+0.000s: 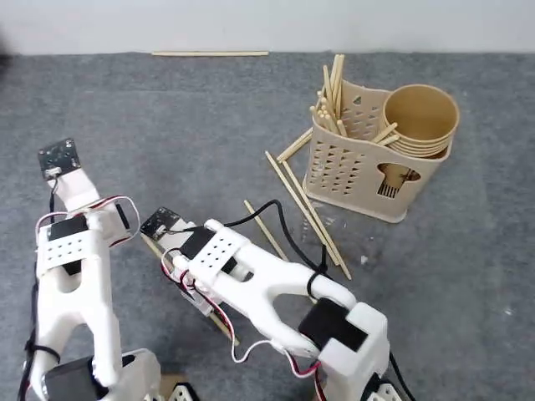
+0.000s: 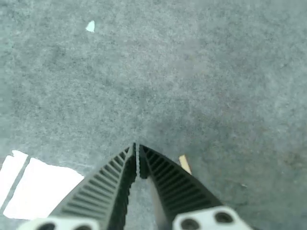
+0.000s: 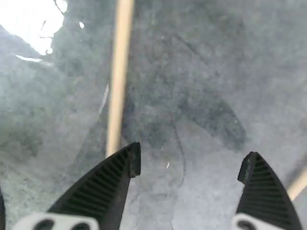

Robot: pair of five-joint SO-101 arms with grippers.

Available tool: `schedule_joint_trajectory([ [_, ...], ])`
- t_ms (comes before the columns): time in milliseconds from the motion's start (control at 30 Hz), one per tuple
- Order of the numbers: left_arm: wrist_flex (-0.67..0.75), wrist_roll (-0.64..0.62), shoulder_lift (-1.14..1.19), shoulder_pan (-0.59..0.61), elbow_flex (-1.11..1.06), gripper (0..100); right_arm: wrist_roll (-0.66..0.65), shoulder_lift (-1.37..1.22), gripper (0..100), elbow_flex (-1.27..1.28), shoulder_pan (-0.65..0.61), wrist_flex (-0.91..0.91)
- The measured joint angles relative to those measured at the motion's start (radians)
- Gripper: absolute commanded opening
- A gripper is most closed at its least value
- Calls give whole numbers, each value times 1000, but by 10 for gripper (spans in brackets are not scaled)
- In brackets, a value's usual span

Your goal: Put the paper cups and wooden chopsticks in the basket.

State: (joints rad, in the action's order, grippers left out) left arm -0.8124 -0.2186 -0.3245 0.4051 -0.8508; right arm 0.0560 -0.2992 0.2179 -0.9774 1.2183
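1. My left pincer [image 2: 137,155]: jaws pressed together, holding nothing, over the grey mat [image 2: 192,72].
2. My right pincer [image 3: 192,165]: jaws spread, holding nothing, low over the mat; one wooden chopstick [image 3: 117,76] lies just beside one fingertip [image 3: 125,165].
3. The basket [image 1: 343,163]: upright, holding stacked paper cups [image 1: 422,117] and upright chopsticks [image 1: 333,92].
4. The loose chopsticks [image 1: 305,205]: flat on the mat beside the basket.

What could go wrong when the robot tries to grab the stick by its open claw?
The chopstick lies right by one finger of the open right gripper, not in the middle of the gap, so closing might just push it away or miss it. Also, several loose chopsticks lie bunched close beside the basket, so picking one up there could knock the others about.
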Motion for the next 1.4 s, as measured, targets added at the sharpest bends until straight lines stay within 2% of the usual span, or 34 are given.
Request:
schedule_joint_trajectory([
  [333,0,-87,0,210,15,12,43,-3,329,-9,-48,0],
  [533,0,-98,0,270,28,12,46,55,329,-9,-89,0],
  [667,21,-152,0,324,28,12,120,80,328,-23,-163,-11],
  [767,34,-169,0,367,28,12,180,81,328,-51,-170,-18],
  [1000,37,-170,0,377,28,13,212,81,328,-52,-166,-34],
  [1100,35,-166,0,377,28,13,212,81,328,-52,-121,-18],
  [1400,-152,-2,0,276,32,13,212,183,328,-52,54,146],
])
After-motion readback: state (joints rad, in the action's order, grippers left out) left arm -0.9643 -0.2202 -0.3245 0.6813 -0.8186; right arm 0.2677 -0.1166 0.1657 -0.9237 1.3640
